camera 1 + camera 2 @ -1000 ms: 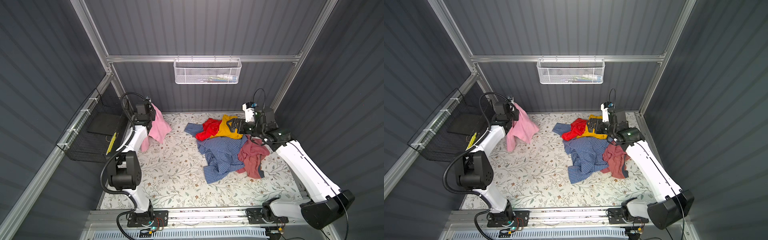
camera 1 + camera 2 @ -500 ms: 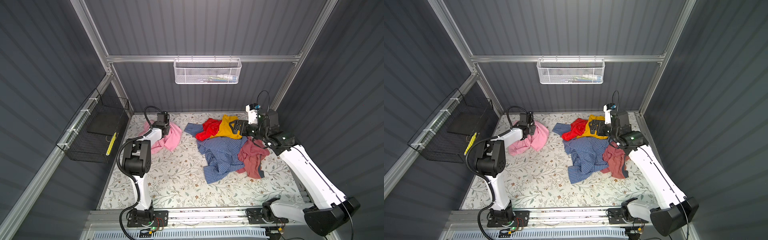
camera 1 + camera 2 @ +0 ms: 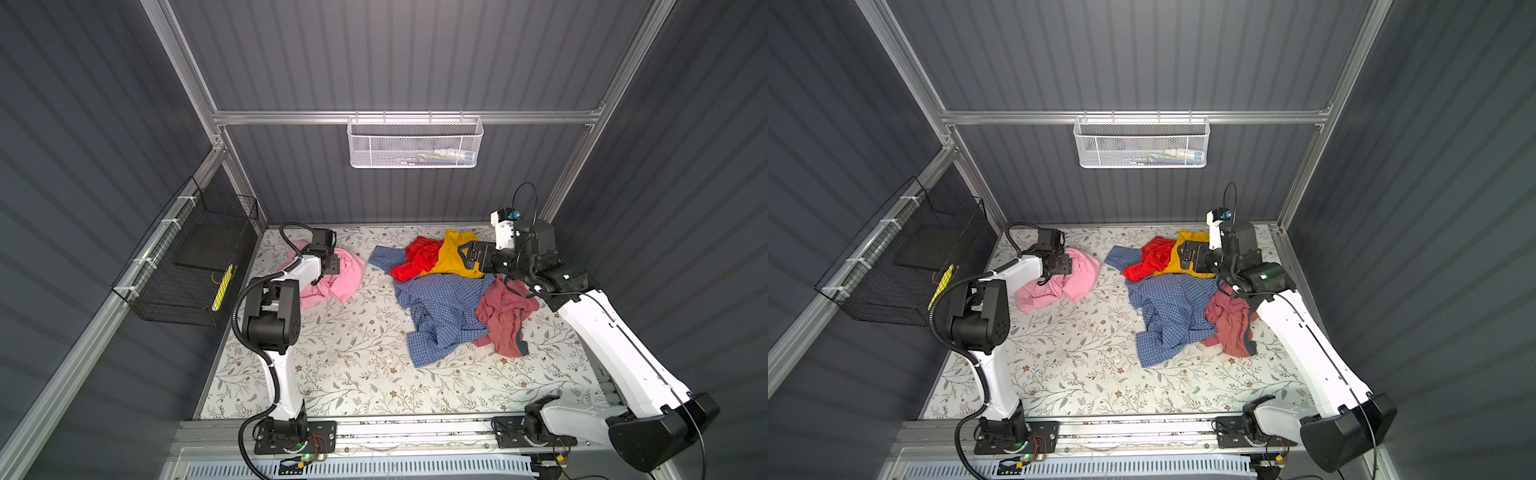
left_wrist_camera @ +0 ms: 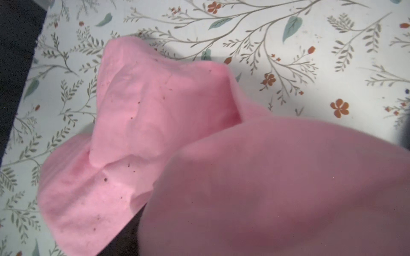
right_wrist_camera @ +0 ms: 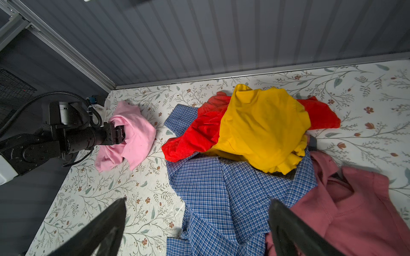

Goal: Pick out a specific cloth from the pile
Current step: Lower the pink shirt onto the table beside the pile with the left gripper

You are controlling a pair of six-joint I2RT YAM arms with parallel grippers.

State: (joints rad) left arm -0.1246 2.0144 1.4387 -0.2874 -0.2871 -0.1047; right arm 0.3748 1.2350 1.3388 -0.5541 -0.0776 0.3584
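The cloth (image 3: pixel 347 276) (image 3: pixel 1079 276), light pink and crumpled, lies on the table at the far left, apart from the pile. My left gripper (image 3: pixel 337 264) (image 3: pixel 1068 264) is low and pressed into it. Pink folds wrap the gripper's tip in the right wrist view (image 5: pixel 121 135) and fill the left wrist view (image 4: pixel 155 110), hiding the fingers. The pile holds a red garment (image 3: pixel 415 262), a yellow one (image 3: pixel 451 257), a blue checked shirt (image 3: pixel 440 307) and a dusty-rose piece (image 3: pixel 503 316). My right gripper (image 3: pixel 469 259) (image 5: pixel 197 230) hovers open over the pile, empty.
A black wire basket (image 3: pixel 187 257) hangs on the left wall beside the left arm. A white mesh basket (image 3: pixel 415 141) hangs on the back wall. The floral table cover (image 3: pixel 353 365) shows bare between the cloth and the pile and along the front.
The left arm has come down from the far left corner, where it held the pink cloth up, and the cloth now lies on the table. The right gripper has barely shifted.
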